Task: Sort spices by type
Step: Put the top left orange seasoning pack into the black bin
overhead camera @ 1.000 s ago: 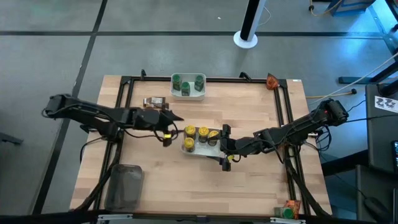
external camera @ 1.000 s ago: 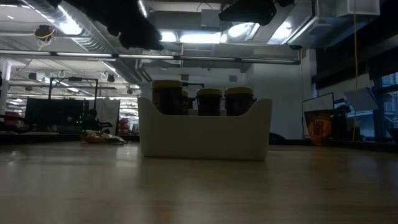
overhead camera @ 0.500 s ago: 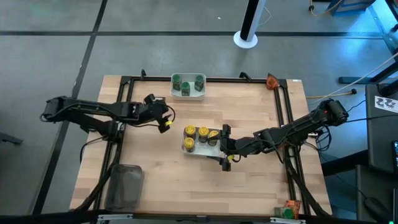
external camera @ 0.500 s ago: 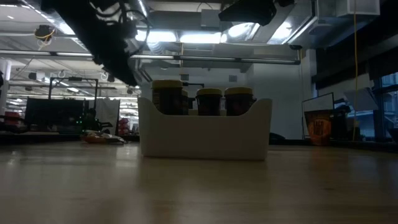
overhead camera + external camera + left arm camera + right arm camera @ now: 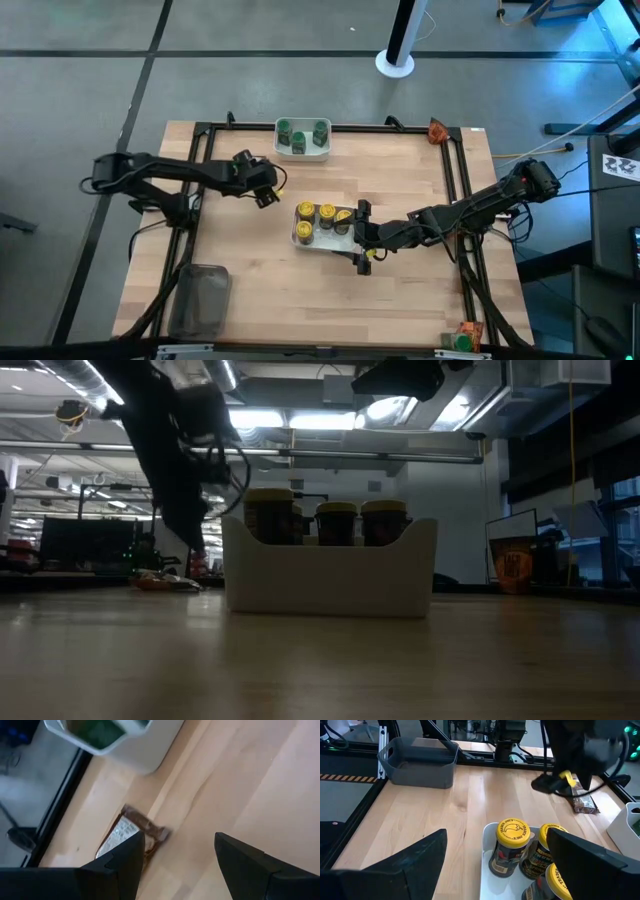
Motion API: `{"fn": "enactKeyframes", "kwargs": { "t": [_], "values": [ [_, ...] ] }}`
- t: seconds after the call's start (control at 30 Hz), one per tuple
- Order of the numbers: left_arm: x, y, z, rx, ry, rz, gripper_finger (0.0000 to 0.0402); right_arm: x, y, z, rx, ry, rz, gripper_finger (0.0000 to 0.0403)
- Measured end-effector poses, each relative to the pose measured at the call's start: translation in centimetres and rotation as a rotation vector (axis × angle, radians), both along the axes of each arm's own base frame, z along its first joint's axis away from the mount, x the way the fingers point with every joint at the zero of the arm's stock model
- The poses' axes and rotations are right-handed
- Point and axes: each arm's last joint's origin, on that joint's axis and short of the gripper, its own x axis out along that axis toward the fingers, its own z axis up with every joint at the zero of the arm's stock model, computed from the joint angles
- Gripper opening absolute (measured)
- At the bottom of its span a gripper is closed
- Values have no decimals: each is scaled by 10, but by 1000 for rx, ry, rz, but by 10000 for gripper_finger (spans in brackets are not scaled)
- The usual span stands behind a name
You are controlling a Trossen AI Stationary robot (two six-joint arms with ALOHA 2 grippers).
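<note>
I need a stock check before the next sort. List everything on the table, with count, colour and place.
Yellow-cap jars: four, in the white bowl at the table's middle.
Green-cap jars: three, in the white bowl at the far edge.
Packets: three seen, one brown, flat on the wood by the green-cap bowl, two orange-red at the right corners.
Tray: one, clear grey, near left corner.
Left gripper: open, above the brown packet.
Right gripper: open, beside the yellow-cap bowl.

Open left pincer (image 5: 175, 865), probably above packet (image 5: 131, 833)
</note>
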Motion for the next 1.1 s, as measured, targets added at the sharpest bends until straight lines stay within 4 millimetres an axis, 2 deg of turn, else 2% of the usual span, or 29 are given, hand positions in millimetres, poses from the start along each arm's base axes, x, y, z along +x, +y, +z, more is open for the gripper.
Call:
{"fn": "enactKeyframes", "kwargs": {
  "t": [0.23,0.5,0.8,1.1],
  "values": [
    [4,15,-24,1,150,-1,223,0,0,0,0,0,0,340],
    [6,26,-40,45,281,-14,223,0,0,0,-2,3,0,340],
    [12,30,-50,63,307,-36,223,0,0,-1,-4,8,0,340],
    [11,45,-62,60,333,6,223,0,0,-1,-4,8,0,340]
  ]
}}
